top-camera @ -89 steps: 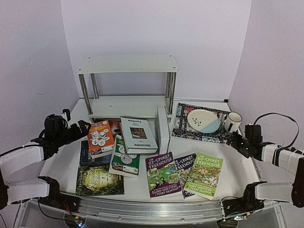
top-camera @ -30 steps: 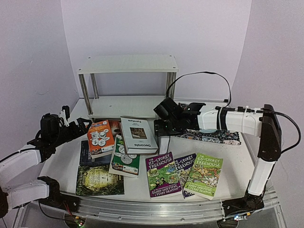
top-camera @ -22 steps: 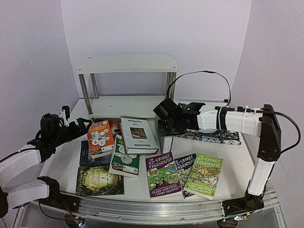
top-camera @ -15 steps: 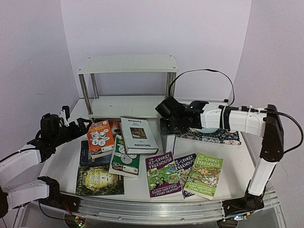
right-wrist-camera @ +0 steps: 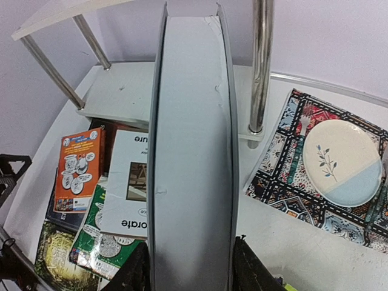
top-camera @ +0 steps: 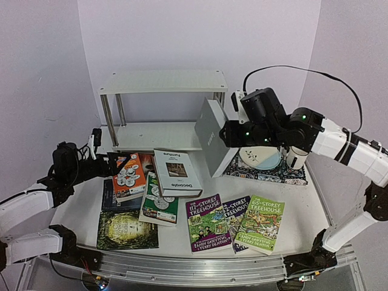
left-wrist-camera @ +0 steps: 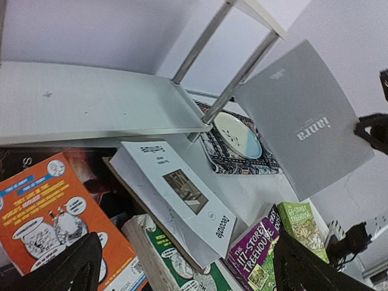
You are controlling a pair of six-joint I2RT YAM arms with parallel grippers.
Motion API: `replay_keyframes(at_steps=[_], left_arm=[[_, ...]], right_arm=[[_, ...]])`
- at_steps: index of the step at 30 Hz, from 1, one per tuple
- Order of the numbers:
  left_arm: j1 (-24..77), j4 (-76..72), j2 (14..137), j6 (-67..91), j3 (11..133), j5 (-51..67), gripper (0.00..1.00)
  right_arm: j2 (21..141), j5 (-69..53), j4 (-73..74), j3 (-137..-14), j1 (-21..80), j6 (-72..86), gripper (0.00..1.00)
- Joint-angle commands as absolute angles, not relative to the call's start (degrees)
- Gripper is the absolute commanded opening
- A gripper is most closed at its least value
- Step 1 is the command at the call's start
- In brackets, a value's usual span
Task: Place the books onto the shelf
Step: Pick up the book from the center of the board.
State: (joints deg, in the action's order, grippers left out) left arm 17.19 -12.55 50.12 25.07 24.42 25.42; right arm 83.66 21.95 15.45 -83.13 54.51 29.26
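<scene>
Top view, right side: right arm (top-camera: 330,138) raised, reaching left above the mat (top-camera: 267,170). Right fingers (top-camera: 227,134) clamp the edge of a grey hardback (top-camera: 211,136), which hangs tilted in the air just in front of the right-hand posts of the shelf (top-camera: 162,81).

Same view, left side: left arm (top-camera: 27,203) low, left fingers (top-camera: 103,160) spread wide, holding nothing, pointed at the orange paperback (top-camera: 128,176).

On the tabletop (top-camera: 303,200) before the shelf: white hardback (top-camera: 177,173) overlapping the green paperback (top-camera: 159,205); purple (top-camera: 207,222), blue (top-camera: 235,211) and green (top-camera: 260,223) Treehouse paperbacks in a row; dark-covered books (top-camera: 124,229) at near left.

The mat carries a plate (top-camera: 259,153) and a mug (top-camera: 297,154).

Left wrist view: both fingers (left-wrist-camera: 73,267) stand far apart at the lower corners. Orange, white and green covers lie between them. The grey hardback floats at upper right.

Right wrist view: the grey hardback's edge stands upright through the centre, with fingers (right-wrist-camera: 251,267) pressed to either side at the bottom. A shelf post (right-wrist-camera: 262,66) stands just behind; the plate lies on the mat to the right.
</scene>
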Motion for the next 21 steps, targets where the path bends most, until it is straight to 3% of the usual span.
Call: replay_keyframes(at_steps=[1, 9, 21], left_arm=[[23.6, -19.2, 50.6, 18.2, 28.8, 23.5, 1.0], [31.5, -22.2, 52.5, 4.0, 31.6, 18.7, 1.0], [48.1, -30.8, 65.4, -40.3, 33.0, 14.6, 1.0]], right_arm=[[83.7, 10.2, 15.5, -82.3, 51.2, 31.7, 0.33], [82.7, -20.5, 5.3, -73.3, 38.3, 45.9, 0.32], [82.4, -33.9, 2.7, -71.6, 31.5, 68.3, 0.3]])
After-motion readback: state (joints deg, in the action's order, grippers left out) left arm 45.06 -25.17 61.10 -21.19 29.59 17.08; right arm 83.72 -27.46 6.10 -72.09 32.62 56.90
